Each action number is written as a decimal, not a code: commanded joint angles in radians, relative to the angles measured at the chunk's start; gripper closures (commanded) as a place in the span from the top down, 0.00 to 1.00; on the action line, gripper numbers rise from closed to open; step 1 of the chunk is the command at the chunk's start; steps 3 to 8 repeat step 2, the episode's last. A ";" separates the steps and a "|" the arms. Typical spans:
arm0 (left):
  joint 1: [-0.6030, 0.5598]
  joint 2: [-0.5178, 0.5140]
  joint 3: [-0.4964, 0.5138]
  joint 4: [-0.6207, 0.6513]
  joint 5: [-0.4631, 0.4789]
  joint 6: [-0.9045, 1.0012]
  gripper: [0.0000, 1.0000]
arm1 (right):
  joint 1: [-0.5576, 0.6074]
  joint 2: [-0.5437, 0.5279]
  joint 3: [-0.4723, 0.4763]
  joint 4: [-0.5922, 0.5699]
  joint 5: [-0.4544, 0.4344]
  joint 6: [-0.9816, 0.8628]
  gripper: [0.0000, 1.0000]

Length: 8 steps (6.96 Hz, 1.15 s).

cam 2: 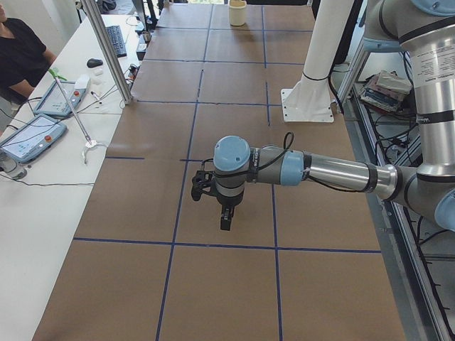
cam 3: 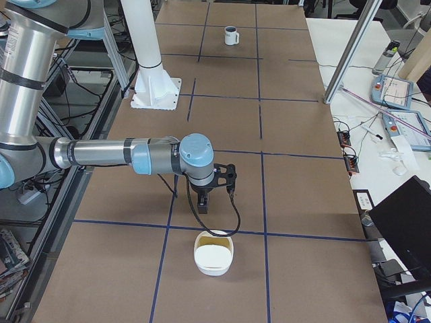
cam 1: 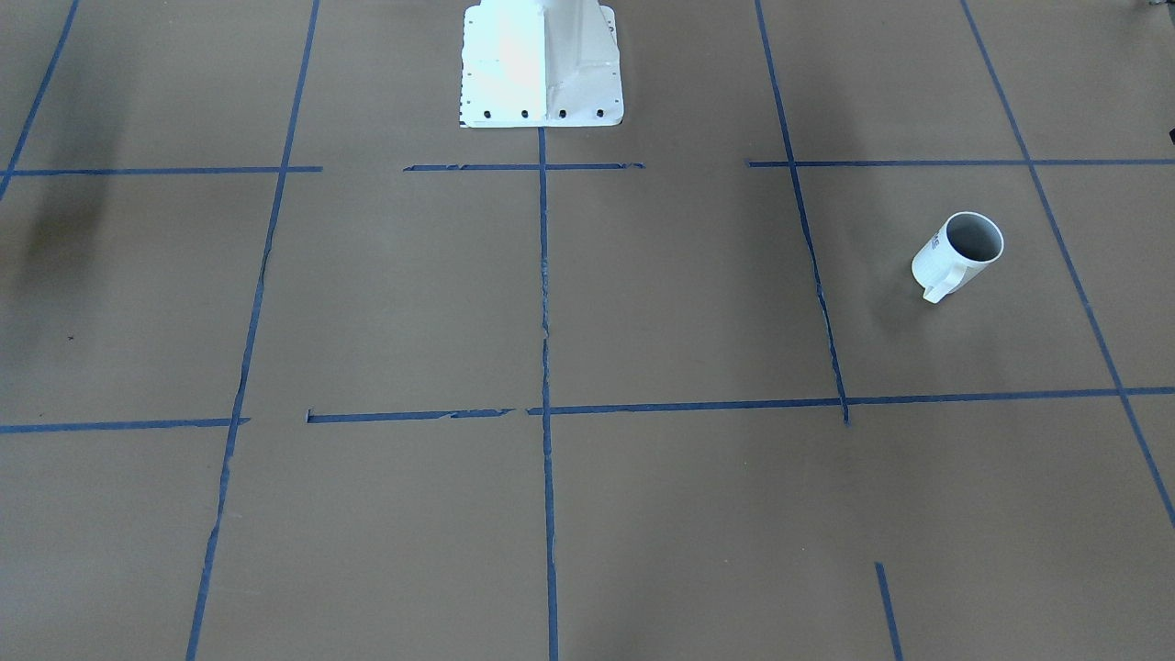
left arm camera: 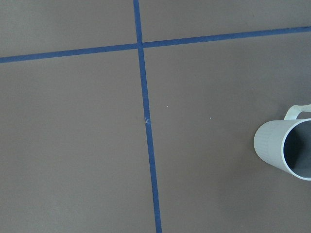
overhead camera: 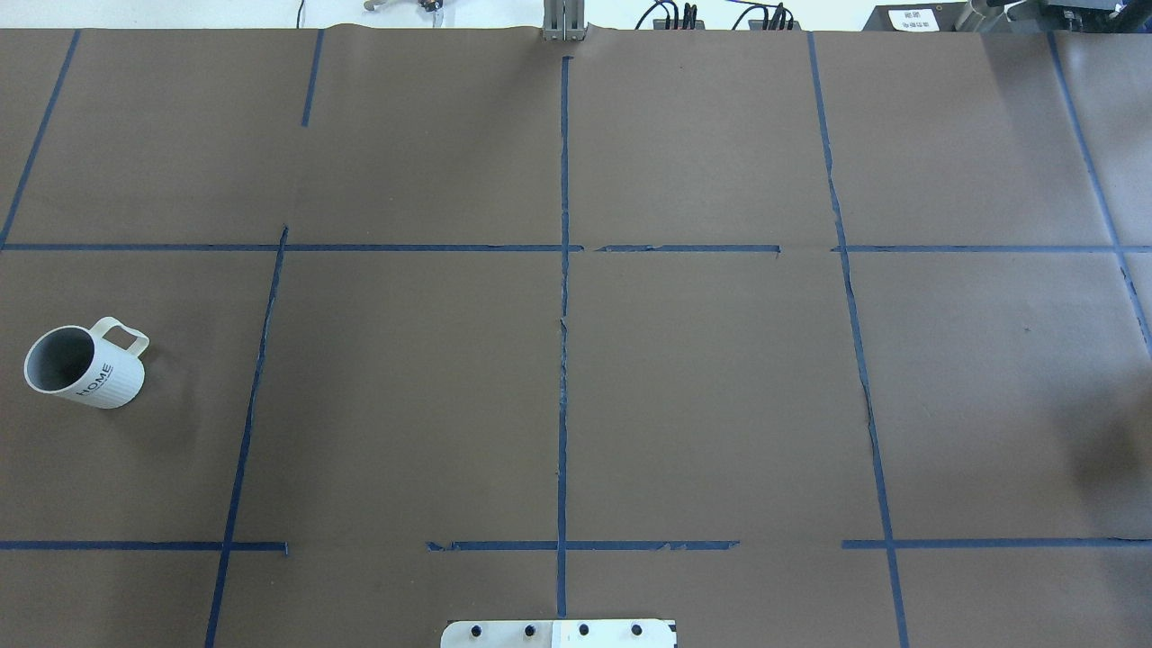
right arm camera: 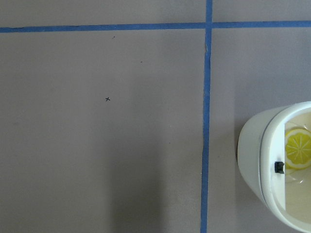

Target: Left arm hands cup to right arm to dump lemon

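The cup [overhead camera: 85, 364], off-white with a grey inside and "HOME" on its side, stands upright on the brown table at the robot's far left. It also shows in the front-facing view [cam 1: 959, 252], far off in the exterior right view [cam 3: 231, 35] and at the right edge of the left wrist view [left arm camera: 286, 150]. The part of its inside that shows is bare grey; no lemon shows there. The left gripper [cam 2: 225, 222] hangs above the table and hides the cup in the exterior left view. The right gripper [cam 3: 204, 204] hangs above the table's other end. I cannot tell whether either is open or shut.
A white bowl [cam 3: 214, 252] stands just beyond the right gripper, toward the table's end. In the right wrist view its rim [right arm camera: 252, 145] shows, with a yellow citrus-slice shape [right arm camera: 297, 148] inside. The white robot base [cam 1: 542, 64] is at the table's middle. Blue tape lines grid the brown table.
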 commanded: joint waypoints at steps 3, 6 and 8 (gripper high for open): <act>0.026 -0.002 -0.044 0.009 0.005 0.000 1.00 | 0.000 -0.001 0.004 0.000 0.002 0.000 1.00; 0.026 -0.002 -0.044 0.009 0.005 0.000 1.00 | 0.000 -0.001 0.004 0.000 0.002 0.000 1.00; 0.026 -0.002 -0.044 0.009 0.005 0.000 1.00 | 0.000 -0.001 0.004 0.000 0.002 0.000 1.00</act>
